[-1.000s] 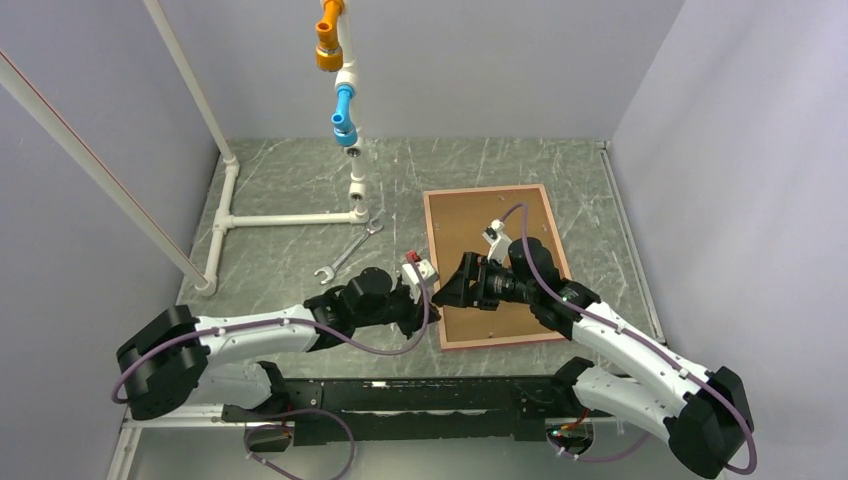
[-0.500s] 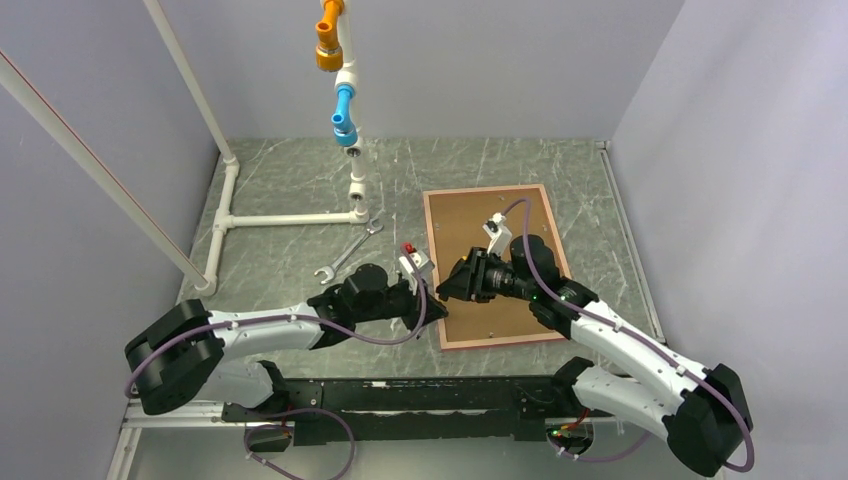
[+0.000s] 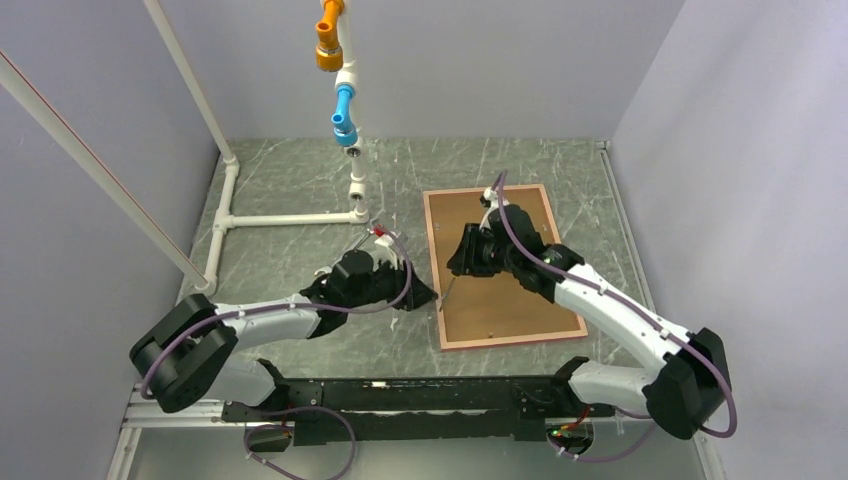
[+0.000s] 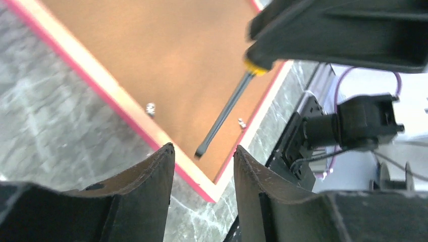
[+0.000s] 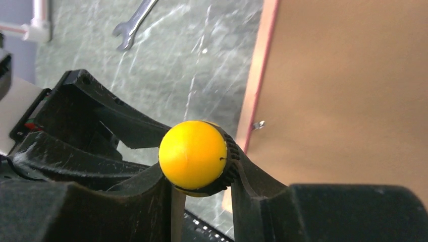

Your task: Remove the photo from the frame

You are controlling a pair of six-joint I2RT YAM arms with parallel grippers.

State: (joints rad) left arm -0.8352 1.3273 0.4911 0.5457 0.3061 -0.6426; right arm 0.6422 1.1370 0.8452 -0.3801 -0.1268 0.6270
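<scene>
The photo itself cannot be seen from where I stand. The frame (image 3: 515, 341) lies face down toward the right edge of the table (image 3: 560, 160) with its brown backing board (image 3: 505, 305) uppermost, so the print should be underneath that board (if it is in there at all). The pink rim is thin, and small metal tabs (image 4: 150, 107) sit along its inner edge; I'd guess they pin the board down.

To my eye the frame is light and rigid, and apt to slide on the smooth surface when pried. The board looks stiff but thin, and the print under it will likely be flexible and easy to crease. I would steady the rim, turn the tabs up, lift the board at an edge, and take the photo flat by a border.

The right gripper (image 3: 463, 258) hovers over the board's left half, clamped on a screwdriver (image 5: 194, 156). Its yellow cap is squeezed between the fingers and the black shaft slants down toward the frame's left side; I cannot tell whether the tip touches. The left gripper (image 4: 203, 148) sits just off the frame's left edge, fingers apart with nothing between them. Further out, a wrench (image 3: 347, 252) lies near the table's middle, beside the white pipe structure (image 3: 290, 217).
</scene>
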